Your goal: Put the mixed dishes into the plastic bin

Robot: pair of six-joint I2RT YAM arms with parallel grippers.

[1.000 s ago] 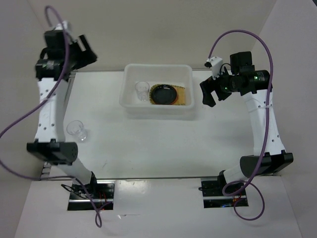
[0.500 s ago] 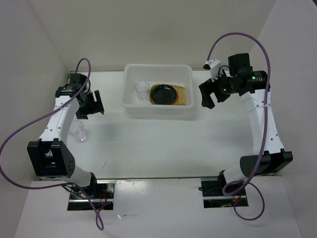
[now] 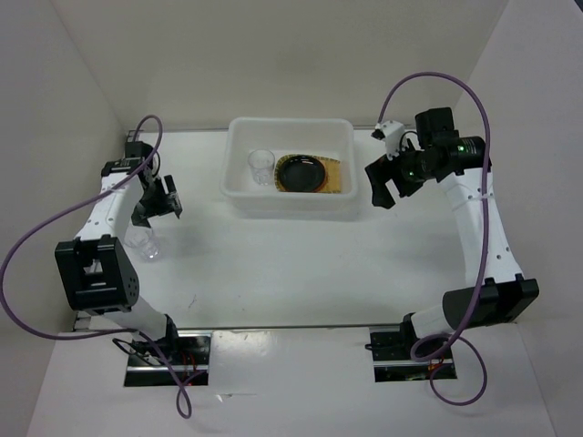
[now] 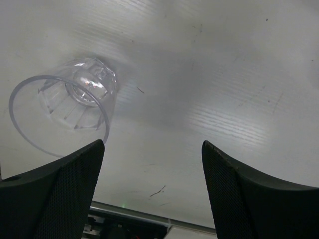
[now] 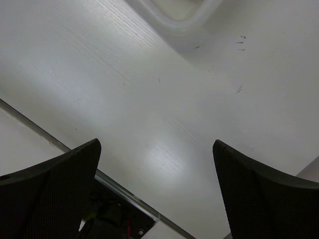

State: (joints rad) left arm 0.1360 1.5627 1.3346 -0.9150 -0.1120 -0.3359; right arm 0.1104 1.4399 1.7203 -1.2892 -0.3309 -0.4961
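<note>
The plastic bin (image 3: 239,195) stands at the back middle of the table. Inside it lie a tan woven tray (image 3: 340,178), a glossy black plate (image 3: 301,172) on the tray, and one clear cup (image 3: 261,167). A second clear cup (image 3: 143,240) stands upright on the table at the left. My left gripper (image 3: 159,198) hovers open just behind that cup; the left wrist view has the cup (image 4: 62,112) left of and beyond the empty open fingers of the left gripper (image 4: 152,149). My right gripper (image 3: 383,182) hangs open and empty beside the bin's right end.
A corner of the bin (image 5: 174,10) shows at the top of the right wrist view. White walls enclose the table on the left, back and right. A metal rail (image 3: 273,326) runs along the near edge, with both arm bases in front of it.
The left arm has swung down from high at the back left to just over the table by the loose cup. The right gripper has shifted only slightly.
</note>
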